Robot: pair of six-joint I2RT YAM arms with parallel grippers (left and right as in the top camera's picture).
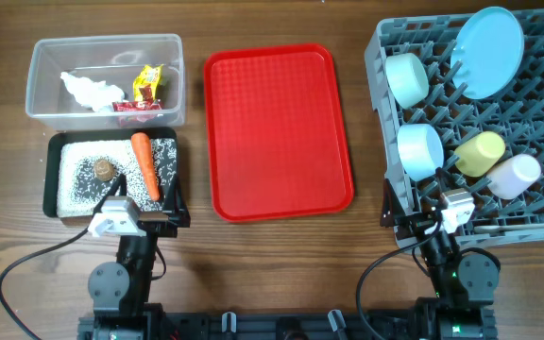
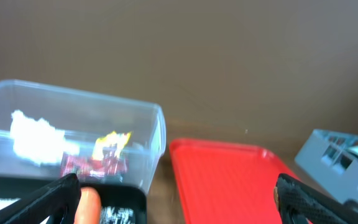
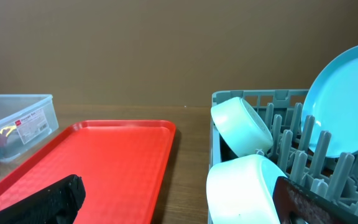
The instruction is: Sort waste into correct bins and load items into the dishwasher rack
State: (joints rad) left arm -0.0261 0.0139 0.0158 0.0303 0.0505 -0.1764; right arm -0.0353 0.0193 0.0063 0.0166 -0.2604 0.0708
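One camera looks straight down from above. Two low wrist cameras face forward, and both see the red tray (image 2: 222, 177).

carrot (image 1: 145, 165) in blk tray (image 1: 51, 179), wrappers (image 1: 146, 87) in clear tub (image 1: 34, 76), plate (image 1: 486, 52) in rack (image 1: 536, 106)

Robotics lab: two bench-mounted arms (image 1: 138, 253), wooden table (image 1: 281, 260)

Wooden table (image 1: 281, 264) with clear tub (image 1: 107, 40), black tray (image 1: 52, 179), red tray (image 1: 277, 132), grey rack (image 1: 536, 113).
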